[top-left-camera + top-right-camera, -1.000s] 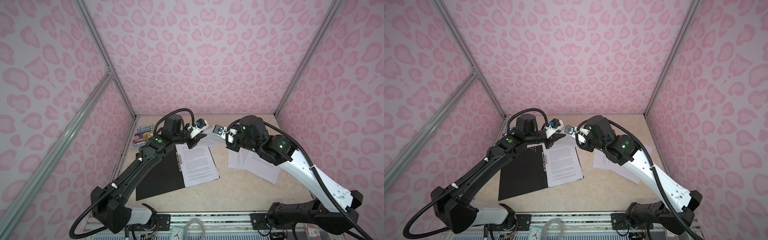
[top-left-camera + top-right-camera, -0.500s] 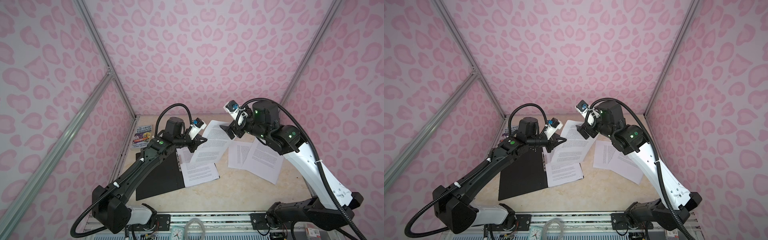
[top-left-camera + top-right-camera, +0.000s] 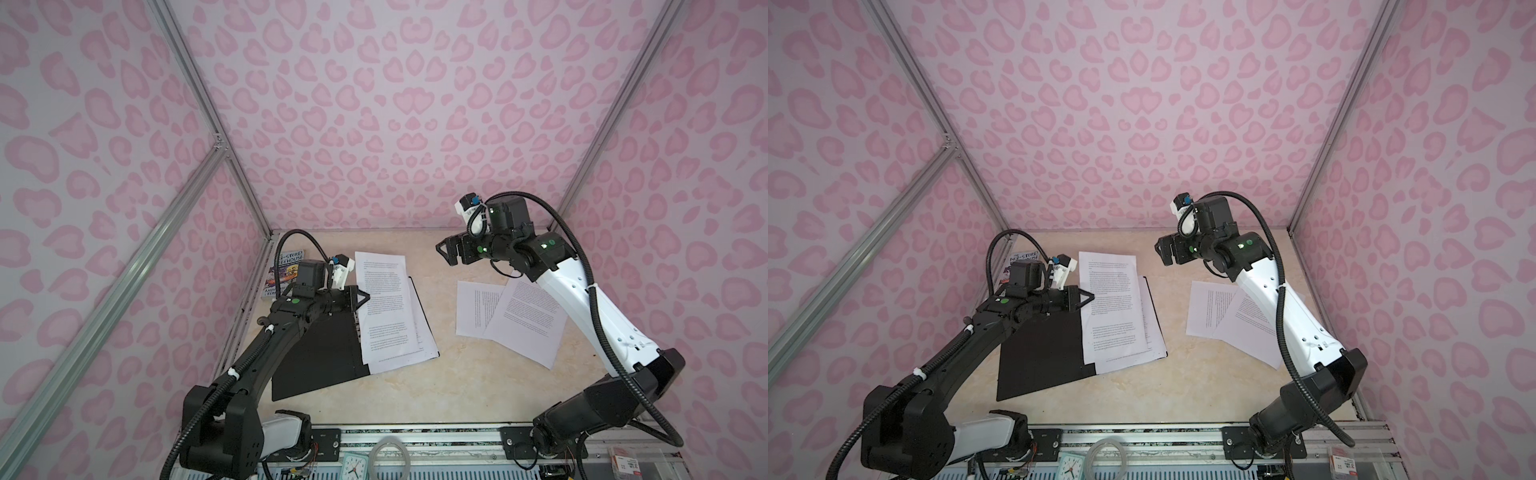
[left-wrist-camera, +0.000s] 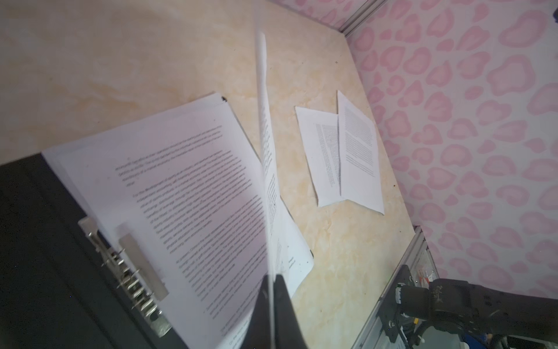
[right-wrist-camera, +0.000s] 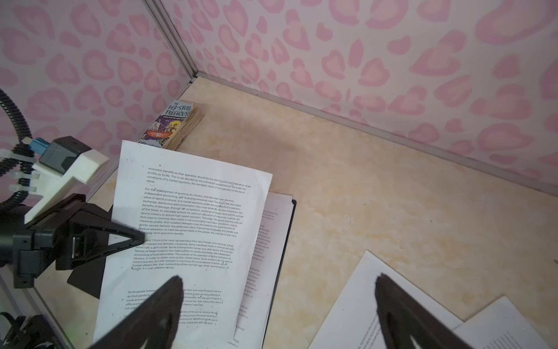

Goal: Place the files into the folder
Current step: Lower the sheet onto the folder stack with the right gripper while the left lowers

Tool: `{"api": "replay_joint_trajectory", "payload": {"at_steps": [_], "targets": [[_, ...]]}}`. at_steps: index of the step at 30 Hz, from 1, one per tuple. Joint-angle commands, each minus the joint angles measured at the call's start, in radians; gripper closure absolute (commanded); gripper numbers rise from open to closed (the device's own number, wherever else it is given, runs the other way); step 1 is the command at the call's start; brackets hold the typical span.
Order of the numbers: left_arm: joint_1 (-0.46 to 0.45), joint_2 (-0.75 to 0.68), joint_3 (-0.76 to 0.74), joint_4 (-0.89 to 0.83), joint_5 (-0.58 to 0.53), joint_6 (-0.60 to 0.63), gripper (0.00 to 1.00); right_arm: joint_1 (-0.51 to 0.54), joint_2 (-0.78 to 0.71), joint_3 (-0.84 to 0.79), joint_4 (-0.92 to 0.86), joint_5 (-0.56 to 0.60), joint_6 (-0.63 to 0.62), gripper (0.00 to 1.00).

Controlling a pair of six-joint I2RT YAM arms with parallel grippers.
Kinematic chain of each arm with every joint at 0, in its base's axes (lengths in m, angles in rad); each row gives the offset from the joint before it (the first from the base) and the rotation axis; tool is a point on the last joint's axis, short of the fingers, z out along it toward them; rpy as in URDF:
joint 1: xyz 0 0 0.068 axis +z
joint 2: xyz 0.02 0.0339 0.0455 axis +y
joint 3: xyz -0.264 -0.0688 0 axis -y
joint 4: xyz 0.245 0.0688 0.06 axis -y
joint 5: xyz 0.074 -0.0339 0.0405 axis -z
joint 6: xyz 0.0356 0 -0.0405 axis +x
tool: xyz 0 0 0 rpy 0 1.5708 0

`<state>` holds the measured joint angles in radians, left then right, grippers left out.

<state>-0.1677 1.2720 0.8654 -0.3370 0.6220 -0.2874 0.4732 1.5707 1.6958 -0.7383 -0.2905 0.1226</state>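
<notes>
My left jaws pinch one sheet (image 3: 384,286) over the open folder (image 3: 320,361), my right jaws gape empty; next I should lay it flat, then fetch the loose sheets (image 3: 515,320).

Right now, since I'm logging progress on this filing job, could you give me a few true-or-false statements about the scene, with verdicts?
1. The left arm's fingers are shut on a white printed paper sheet. True.
2. The right arm's fingers grip a sheet. False: they are open and empty, above the table.
3. The thin black-lined folder lies closed. False: it lies open, black inside up.
4. Outside the folder, two more printed sheets lie overlapping on the beige marbled table. True.
</notes>
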Motion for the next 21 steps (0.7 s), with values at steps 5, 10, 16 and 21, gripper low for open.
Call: {"api": "replay_joint_trajectory", "payload": {"at_steps": [5, 10, 16, 21], "targets": [[0.117, 0.090, -0.081, -0.040, -0.280, -0.008, 0.97, 0.008, 0.061, -0.186, 0.148, -0.179, 0.222, 0.11], [0.144, 0.251, -0.016, -0.070, -0.368, 0.010, 0.97, 0.048, 0.141, -0.263, 0.209, -0.225, 0.271, 0.13], [0.151, 0.332, 0.034, -0.119, -0.440, 0.000, 0.97, 0.130, 0.278, -0.224, 0.195, -0.279, 0.269, 0.11], [0.151, 0.349, 0.044, -0.149, -0.459, 0.026, 0.97, 0.167, 0.384, -0.140, 0.186, -0.322, 0.290, 0.11]]}}
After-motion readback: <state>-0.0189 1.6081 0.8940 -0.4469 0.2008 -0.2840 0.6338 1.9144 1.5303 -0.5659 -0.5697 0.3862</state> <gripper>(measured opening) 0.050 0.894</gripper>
